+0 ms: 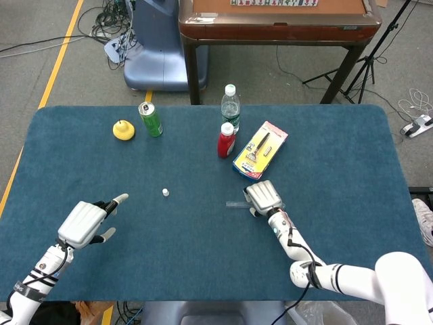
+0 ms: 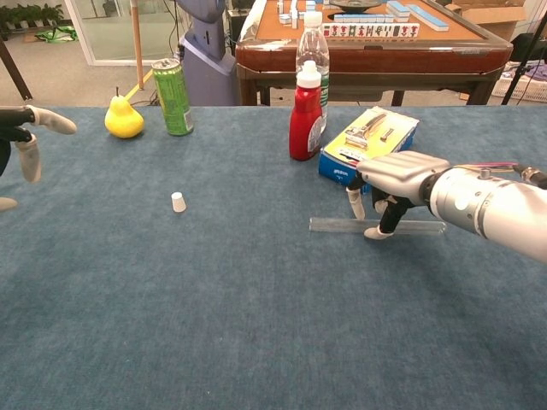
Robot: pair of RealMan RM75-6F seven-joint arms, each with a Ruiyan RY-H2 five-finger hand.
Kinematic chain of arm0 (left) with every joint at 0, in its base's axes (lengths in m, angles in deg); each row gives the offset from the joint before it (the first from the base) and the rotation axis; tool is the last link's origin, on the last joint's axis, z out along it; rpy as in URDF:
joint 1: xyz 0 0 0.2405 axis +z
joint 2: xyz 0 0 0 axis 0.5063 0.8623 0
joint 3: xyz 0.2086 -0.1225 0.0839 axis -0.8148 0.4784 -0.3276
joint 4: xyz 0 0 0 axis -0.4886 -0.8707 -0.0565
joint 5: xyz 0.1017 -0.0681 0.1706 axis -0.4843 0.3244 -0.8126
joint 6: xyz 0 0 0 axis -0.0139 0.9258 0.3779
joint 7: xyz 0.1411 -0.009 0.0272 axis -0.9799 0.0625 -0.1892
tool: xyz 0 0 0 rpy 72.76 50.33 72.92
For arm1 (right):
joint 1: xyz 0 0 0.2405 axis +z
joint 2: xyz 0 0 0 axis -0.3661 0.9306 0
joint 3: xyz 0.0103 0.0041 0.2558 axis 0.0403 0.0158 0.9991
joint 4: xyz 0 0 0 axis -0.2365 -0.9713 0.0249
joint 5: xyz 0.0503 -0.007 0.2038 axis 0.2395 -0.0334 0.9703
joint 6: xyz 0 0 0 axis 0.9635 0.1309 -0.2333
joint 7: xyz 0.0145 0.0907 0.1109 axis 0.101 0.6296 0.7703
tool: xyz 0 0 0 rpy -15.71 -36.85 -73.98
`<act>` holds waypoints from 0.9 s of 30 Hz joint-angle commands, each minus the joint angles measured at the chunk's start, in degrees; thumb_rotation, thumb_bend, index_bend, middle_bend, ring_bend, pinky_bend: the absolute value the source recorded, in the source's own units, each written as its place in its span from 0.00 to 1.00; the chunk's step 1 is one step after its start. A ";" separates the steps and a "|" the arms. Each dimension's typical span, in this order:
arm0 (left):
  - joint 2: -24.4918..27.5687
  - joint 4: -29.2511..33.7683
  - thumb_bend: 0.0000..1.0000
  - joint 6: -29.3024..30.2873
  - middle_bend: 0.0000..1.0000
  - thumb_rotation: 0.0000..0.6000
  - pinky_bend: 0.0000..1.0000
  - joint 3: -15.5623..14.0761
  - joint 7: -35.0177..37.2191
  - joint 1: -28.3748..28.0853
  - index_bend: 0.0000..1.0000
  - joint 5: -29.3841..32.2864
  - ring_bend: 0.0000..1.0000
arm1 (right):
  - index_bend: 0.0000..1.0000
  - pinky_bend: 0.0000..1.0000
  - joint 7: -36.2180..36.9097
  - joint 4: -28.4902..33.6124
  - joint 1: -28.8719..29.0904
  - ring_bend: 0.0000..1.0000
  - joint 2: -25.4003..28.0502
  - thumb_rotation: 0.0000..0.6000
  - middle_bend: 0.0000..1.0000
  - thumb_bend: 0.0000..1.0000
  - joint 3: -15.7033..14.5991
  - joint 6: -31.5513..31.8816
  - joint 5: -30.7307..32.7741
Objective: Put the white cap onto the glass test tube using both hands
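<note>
The right hand [image 2: 395, 181] hovers palm-down over the clear glass test tube [image 2: 338, 225], which lies flat on the dark blue felt table [image 1: 338, 149]. Its fingers [image 2: 355, 200] curl down on both sides of the tube, their tips at or just above the glass; whether they actually grip it I cannot tell. From this hand, the yellow and blue blister-packed razor box [image 1: 260, 149] sits close at 12 o'clock, with the red squeeze bottle with a white cap [image 1: 226, 139] at about 11 o'clock and the clear plastic water bottle [image 1: 231, 105] just behind that.

The small white cap [image 1: 165, 192] stands alone on the felt at 9 o'clock from the right hand, well apart from the tube and touched by nothing.

The left hand [image 1: 86, 222] hangs above the table's near-left part, fingers spread wide and holding nothing, the cap lying at its 2 o'clock. Far off at its 12 o'clock stand the yellow plastic pear [image 1: 123, 129] and, just beside it, the green drinks can [image 1: 150, 118].
</note>
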 commanded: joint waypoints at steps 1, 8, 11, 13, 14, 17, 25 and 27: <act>-0.03 -0.02 0.25 0.03 0.45 1.00 0.83 -0.04 0.02 0.01 0.13 0.02 0.50 | 0.55 1.00 -0.31 -0.09 0.11 1.00 -0.08 1.00 1.00 0.41 -0.07 -0.06 0.34; -0.01 -0.36 0.25 0.25 0.45 1.00 0.83 -0.15 0.49 0.04 0.13 0.04 0.50 | 0.56 1.00 -0.62 -0.47 0.47 1.00 -0.44 1.00 1.00 0.48 0.03 -0.45 1.31; 0.03 -0.52 0.25 0.34 0.45 1.00 0.83 -0.24 0.70 0.11 0.13 0.05 0.50 | 0.57 1.00 -0.62 -0.59 0.65 1.00 -0.50 1.00 1.00 0.53 0.10 -0.71 1.63; 0.04 -0.63 0.25 0.40 0.45 1.00 0.83 -0.26 0.82 0.13 0.13 0.07 0.50 | 0.58 1.00 -0.41 -0.56 0.70 1.00 -0.51 1.00 1.00 0.56 0.22 -0.76 1.70; 0.05 -0.68 0.25 0.44 0.45 1.00 0.83 -0.27 0.88 0.15 0.13 0.07 0.50 | 0.58 1.00 -0.26 -0.50 0.73 1.00 -0.48 1.00 1.00 0.58 0.29 -0.79 1.72; 0.12 -0.77 0.25 0.56 0.45 1.00 0.83 -0.30 1.03 0.17 0.13 0.00 0.50 | 0.60 1.00 -0.24 -0.24 0.81 1.00 -0.23 1.00 1.00 0.63 0.29 -0.82 1.80; 0.07 -1.01 0.25 0.38 0.45 1.00 0.83 -0.45 1.21 0.13 0.13 0.18 0.50 | 0.63 1.00 0.66 1.49 0.66 1.00 1.28 1.00 1.00 0.74 0.56 -0.49 1.61; 0.10 -0.97 0.25 0.30 0.45 1.00 0.83 -0.39 1.16 0.04 0.13 0.27 0.50 | 0.64 1.00 1.20 2.21 0.52 1.00 1.90 1.00 1.00 0.77 0.69 -0.27 1.21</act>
